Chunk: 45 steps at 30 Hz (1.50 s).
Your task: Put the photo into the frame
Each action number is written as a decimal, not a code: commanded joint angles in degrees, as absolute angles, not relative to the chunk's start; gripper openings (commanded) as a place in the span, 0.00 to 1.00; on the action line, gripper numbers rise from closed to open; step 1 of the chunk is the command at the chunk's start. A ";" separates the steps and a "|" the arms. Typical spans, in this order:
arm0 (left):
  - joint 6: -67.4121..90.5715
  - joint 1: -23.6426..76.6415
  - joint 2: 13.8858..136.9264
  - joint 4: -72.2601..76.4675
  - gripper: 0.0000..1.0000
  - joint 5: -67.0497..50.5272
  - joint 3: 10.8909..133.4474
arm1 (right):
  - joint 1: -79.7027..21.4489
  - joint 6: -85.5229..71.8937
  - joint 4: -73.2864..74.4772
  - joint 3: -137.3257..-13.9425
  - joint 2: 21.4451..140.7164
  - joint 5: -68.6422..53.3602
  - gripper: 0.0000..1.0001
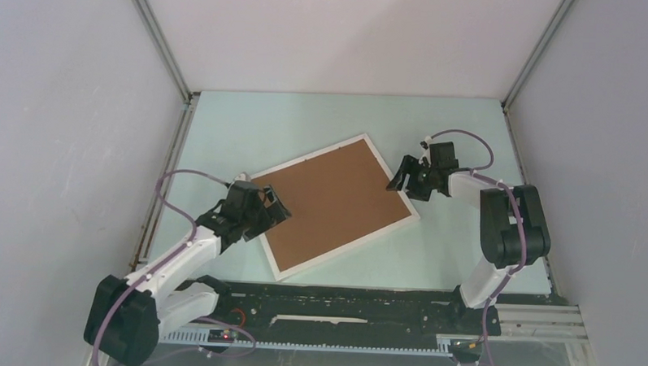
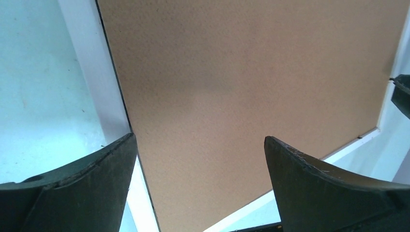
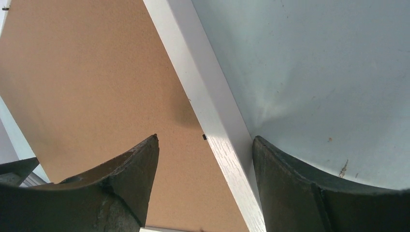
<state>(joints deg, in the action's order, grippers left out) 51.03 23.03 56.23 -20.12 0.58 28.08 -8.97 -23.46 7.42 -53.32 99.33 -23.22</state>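
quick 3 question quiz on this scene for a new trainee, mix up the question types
1. True or false: the photo shows in at least one camera view.
2. What fills the frame? A) a sunset print B) a brown backing board C) nothing at all
3. Fill in: the jaws of the right gripper stand ___ on either side of the frame's white edge.
Key: 1 false; 2 B; 3 open
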 commanded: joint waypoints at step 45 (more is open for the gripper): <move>69.57 35.02 68.17 28.73 0.99 -8.35 26.64 | -17.71 -32.56 1.26 -50.36 102.81 -37.32 0.75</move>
